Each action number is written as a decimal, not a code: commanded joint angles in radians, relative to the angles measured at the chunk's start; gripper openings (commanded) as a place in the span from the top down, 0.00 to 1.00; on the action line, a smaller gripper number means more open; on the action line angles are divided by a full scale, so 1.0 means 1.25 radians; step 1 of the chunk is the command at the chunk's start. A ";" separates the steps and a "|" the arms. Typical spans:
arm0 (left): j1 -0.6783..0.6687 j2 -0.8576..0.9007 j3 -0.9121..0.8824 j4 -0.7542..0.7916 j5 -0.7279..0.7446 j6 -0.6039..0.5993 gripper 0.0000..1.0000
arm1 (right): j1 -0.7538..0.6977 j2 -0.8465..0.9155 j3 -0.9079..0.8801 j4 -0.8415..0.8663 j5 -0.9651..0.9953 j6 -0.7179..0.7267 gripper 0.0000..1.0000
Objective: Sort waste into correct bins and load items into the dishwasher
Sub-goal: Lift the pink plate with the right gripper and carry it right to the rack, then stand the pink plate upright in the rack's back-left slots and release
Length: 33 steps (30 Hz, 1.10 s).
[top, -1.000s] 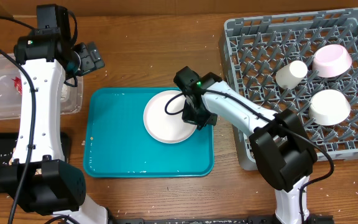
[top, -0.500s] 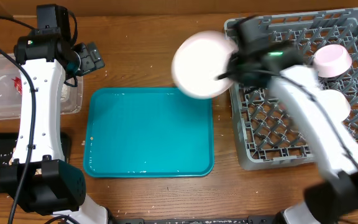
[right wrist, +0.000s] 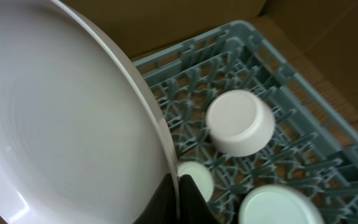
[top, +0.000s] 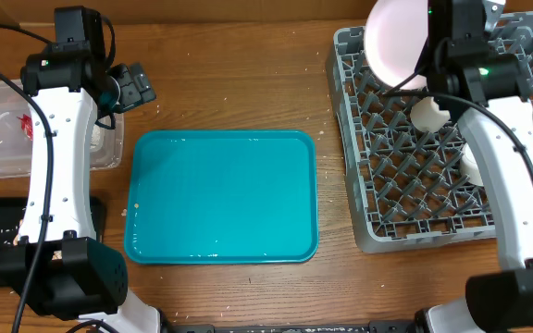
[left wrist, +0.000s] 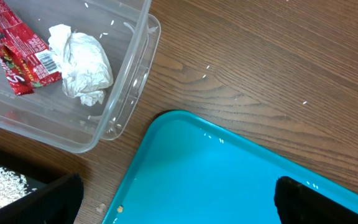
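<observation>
My right gripper (right wrist: pixel 178 186) is shut on the rim of the pale pink-white plate (top: pixel 394 42), which it holds tilted on edge above the far left part of the grey dish rack (top: pixel 405 199); the plate fills the left of the right wrist view (right wrist: pixel 61 118). A pink bowl, a white bowl (right wrist: pixel 240 122) (right wrist: pixel 278 208) and a small white cup (right wrist: pixel 194 177) lie upside down in the rack. My left gripper (left wrist: pixel 176 202) is open and empty above the teal tray's (top: pixel 220 199) left edge. The clear tub (left wrist: pixel 114 93) holds the red wrapper (left wrist: pixel 17 56) and the napkin ball (left wrist: pixel 82 65).
The black tray (left wrist: pixel 5 180) with white rice is at the near left, below the tub. A few crumbs lie on the wood and one sits on the teal tray's rim (left wrist: pixel 120 209). A cardboard wall stands behind the rack.
My right gripper took the plate off the teal tray, lifted it and carried it right and back, over the rack's far left part. The left arm has not moved.
</observation>
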 commanded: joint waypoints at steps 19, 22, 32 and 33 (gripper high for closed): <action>-0.005 -0.004 0.007 0.000 0.006 0.016 0.00 | 0.003 0.147 0.008 0.043 0.173 -0.090 0.96; -0.005 -0.004 0.007 0.000 0.006 0.016 0.00 | 0.003 0.147 0.008 0.026 0.140 -0.076 0.96; -0.005 -0.004 0.007 0.000 0.006 0.016 0.00 | 0.003 0.147 0.008 -0.008 0.109 -0.045 0.96; -0.005 -0.004 0.007 0.000 0.006 0.016 0.00 | 0.003 0.147 0.008 -0.011 0.108 -0.046 0.96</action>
